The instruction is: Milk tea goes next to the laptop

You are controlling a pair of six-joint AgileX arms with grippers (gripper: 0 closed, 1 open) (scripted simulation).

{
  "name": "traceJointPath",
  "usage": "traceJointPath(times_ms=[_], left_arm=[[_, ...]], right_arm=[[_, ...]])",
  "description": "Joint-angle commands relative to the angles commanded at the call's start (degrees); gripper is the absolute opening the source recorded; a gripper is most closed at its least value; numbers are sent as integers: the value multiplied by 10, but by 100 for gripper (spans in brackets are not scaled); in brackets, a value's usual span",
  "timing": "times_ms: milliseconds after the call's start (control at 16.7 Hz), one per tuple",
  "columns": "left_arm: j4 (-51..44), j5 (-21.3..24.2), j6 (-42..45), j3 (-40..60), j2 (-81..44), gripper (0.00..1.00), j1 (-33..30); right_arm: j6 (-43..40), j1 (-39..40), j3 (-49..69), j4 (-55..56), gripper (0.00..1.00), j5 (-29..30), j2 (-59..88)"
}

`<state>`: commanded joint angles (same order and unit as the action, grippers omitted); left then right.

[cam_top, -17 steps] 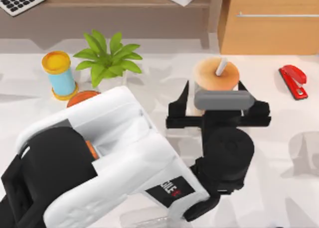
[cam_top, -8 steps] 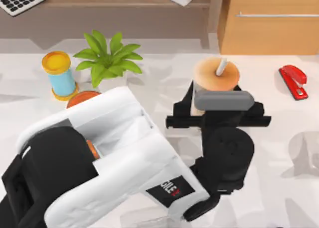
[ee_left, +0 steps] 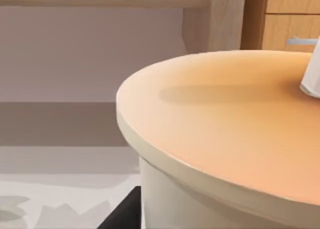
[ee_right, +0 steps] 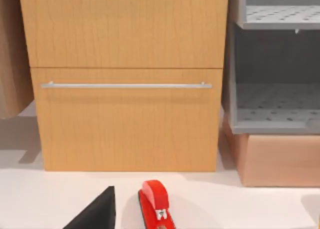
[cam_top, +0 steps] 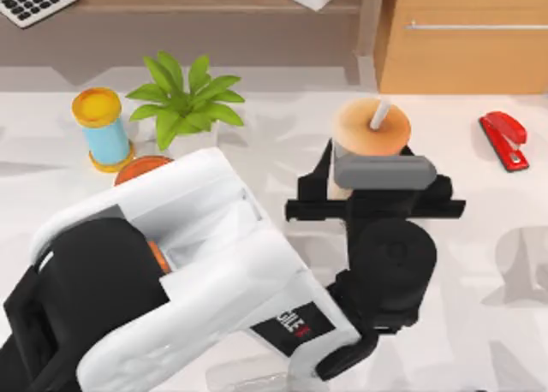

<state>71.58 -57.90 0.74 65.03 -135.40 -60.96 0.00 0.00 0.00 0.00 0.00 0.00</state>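
Top view puts my left tool (cam_top: 374, 182) at the milk tea (cam_top: 372, 128), which stands upright on the tabletop (cam_top: 479, 238) toward the back, right of centre. The black fingers (cam_top: 315, 180) sit on either side of the cup below its peach lid, but I cannot tell whether they press on it. A white straw (cam_top: 379, 114) pokes up through the lid. Left wrist view has the lid (ee_left: 235, 119) very close, with the straw (ee_left: 312, 76) at the edge. A red stapler (cam_top: 505, 140) lies well to the right of the cup. The plant (cam_top: 184, 97) and the blue cylinder (cam_top: 101, 128) stand at back left. Right wrist view faces a wooden drawer (ee_right: 125, 119) with the stapler (ee_right: 156, 205) below it.
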Motion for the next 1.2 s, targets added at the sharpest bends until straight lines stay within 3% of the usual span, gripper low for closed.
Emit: traceJointPath(times_ms=[1020, 1200], left_arm=[[-15, -1, 2, -1, 16, 0, -2], [-6, 27, -2, 10, 45, 0, 28]], right_arm=[[0, 0, 0, 0, 100, 0, 0], [0, 0, 0, 0, 100, 0, 0]])
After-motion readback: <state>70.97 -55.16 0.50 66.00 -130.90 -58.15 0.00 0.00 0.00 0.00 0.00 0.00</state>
